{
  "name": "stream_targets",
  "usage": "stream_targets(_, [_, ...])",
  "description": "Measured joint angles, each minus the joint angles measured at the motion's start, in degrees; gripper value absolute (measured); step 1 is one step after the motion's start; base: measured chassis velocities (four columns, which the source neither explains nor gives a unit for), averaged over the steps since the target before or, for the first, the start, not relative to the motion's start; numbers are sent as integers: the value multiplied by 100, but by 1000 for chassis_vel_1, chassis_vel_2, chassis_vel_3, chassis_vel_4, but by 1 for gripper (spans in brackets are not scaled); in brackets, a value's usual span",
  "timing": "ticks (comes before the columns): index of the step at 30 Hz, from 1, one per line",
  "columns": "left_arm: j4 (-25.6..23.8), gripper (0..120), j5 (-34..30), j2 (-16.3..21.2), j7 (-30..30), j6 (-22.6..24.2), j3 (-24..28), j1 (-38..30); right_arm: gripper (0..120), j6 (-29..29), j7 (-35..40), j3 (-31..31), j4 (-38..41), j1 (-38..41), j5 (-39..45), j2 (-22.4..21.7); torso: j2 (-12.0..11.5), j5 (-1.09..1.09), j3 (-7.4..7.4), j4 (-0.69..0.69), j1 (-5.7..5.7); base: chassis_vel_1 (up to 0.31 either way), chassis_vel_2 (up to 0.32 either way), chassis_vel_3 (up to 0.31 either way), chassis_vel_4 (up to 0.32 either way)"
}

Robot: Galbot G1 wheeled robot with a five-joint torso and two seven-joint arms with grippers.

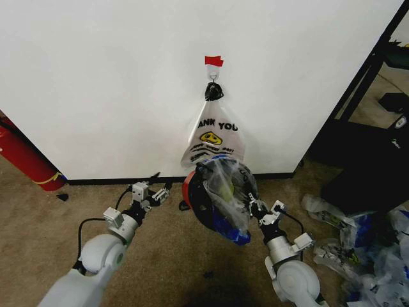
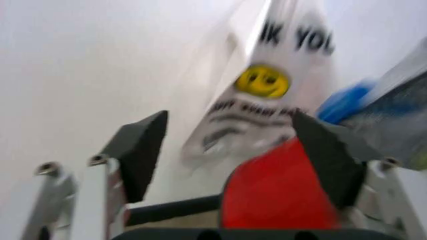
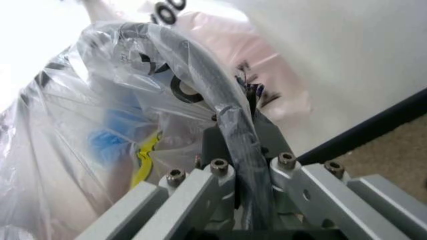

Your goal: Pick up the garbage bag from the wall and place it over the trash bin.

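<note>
The right hand point(image 1: 254, 206) is clamped on the bin point(image 1: 204, 192) rim together with the bag point(image 1: 227, 195) film, holding the bin tipped above the carpet point(image 1: 160, 256). The bag drapes over the bin's mouth. The left hand point(image 1: 155, 187), fingers spread wide and holding nothing, sits just left of the bin. Behind, a white smiley bag point(image 1: 214, 137) hangs from a hook point(image 1: 213, 82) on the wall point(image 1: 96, 83).

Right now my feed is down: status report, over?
Right gripper shut on see-through garbage bag, draped over red trash bin. Left gripper open, beside bin.
</note>
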Motion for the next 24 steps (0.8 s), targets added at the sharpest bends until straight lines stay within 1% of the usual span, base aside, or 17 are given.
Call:
stream_targets(2, [-526,90,-66,5,-66,-12,35,266,0,17,47,-2,-14,28,-14,0,0,0,0,0,0,0,0,0,0])
stream_targets(3, [-727,92,-68,10,-48,-48,57,379,0,25,52,-4,-22,36,-23,-1,0,0,0,1,0,0,0,0,0])
stream_targets(4, [-899,97,-59,12,6,-108,84,495,0,34,52,-7,-32,45,-38,-4,0,1,0,1,0,0,0,0,0])
stream_targets(5, [-1109,98,10,7,128,-243,139,663,0,47,53,-13,-47,54,-59,-7,0,0,0,1,0,0,0,0,0])
stream_targets(6, [-1109,98,10,7,128,-243,139,663,0,47,53,-13,-47,54,-59,-7,0,0,0,1,0,0,0,0,0])
stream_targets(8, [-1329,100,265,-40,470,-502,269,976,0,73,50,-23,-78,74,-95,-7,0,1,-1,0,0,0,0,0,0])
stream_targets(10, [-1346,100,717,-105,658,-624,418,1254,0,105,34,-27,-103,91,-129,-4,0,0,-1,1,0,0,0,0,0])
stream_targets(12, [-1194,98,1193,-165,717,-739,593,1473,0,142,-1,-26,-117,106,-171,-1,0,0,0,1,0,0,0,0,0])
stream_targets(14, [-1047,98,1435,-215,726,-815,751,1567,0,166,-38,-19,-119,122,-228,19,0,-1,0,1,0,0,0,0,0])
stream_targets(18, [-969,95,1564,-269,640,-746,943,1523,0,195,-71,-21,-118,127,-339,61,0,-1,0,1,0,0,0,0,0])
stream_targets(24, [-976,94,1503,-262,458,-380,1074,1188,0,217,-131,-55,-97,97,-557,78,0,-1,0,0,0,0,0,0,0])
